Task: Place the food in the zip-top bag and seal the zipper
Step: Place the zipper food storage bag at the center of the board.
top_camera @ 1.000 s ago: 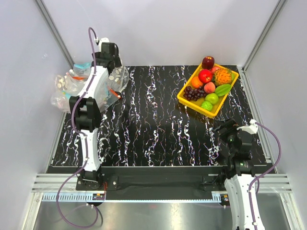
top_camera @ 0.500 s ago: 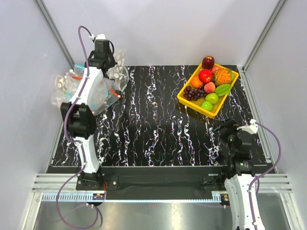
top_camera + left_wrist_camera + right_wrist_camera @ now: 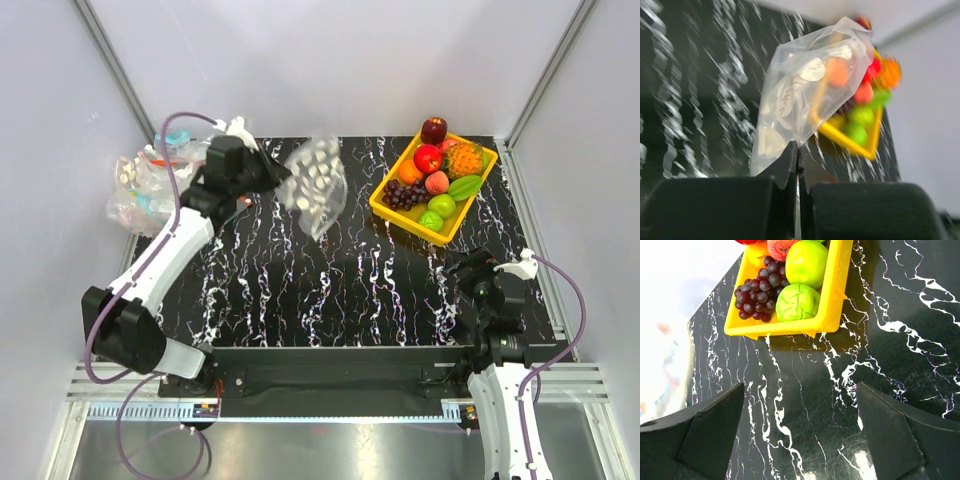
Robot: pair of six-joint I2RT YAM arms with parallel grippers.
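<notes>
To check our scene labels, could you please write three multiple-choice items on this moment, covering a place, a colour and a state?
1. Where on the table does the yellow tray stand?
A) far right
B) near left
C) centre

2. What colour are the ovals on the clear bag pinched by the left gripper?
A) blue
B) white
C) red

3. How is the right gripper?
A) shut on an apple
B) shut on a pouch
C) open and empty

Answers:
1 A: the top view shows the tray at the far right corner.
2 B: the left wrist view shows white ovals on the film.
3 C: its fingers stand wide apart over bare table.
</notes>
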